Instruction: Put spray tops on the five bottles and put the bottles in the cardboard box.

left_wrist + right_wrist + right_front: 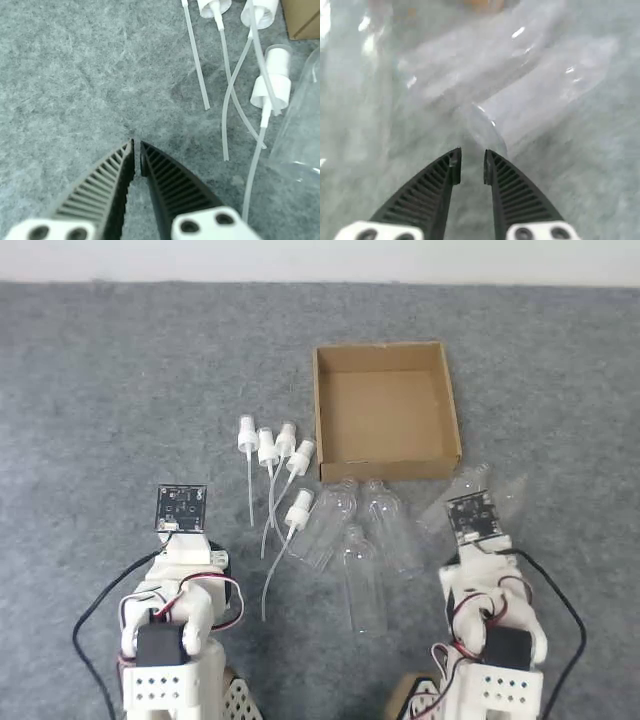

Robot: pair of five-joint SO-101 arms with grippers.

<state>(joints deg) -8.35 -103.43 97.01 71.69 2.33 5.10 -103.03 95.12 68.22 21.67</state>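
Several clear plastic bottles lie on the grey carpet; three (362, 575) are in the middle, and two more (490, 490) lie just ahead of my right arm (485, 580). Several white spray tops (270, 448) with long tubes lie left of them. The cardboard box (385, 468) stands open behind. My left gripper (136, 146) is shut over bare carpet, with spray tops (270, 87) off to one side. My right gripper (471, 156) is open by a narrow gap, nothing in it, just short of the two bottles (540, 100).
My left arm (180, 580) sits at the front left of the carpet. A bottle's side (302, 140) and a corner of the box (306, 20) show at the edge of the left wrist view. Bare carpet stretches to the left and far right.
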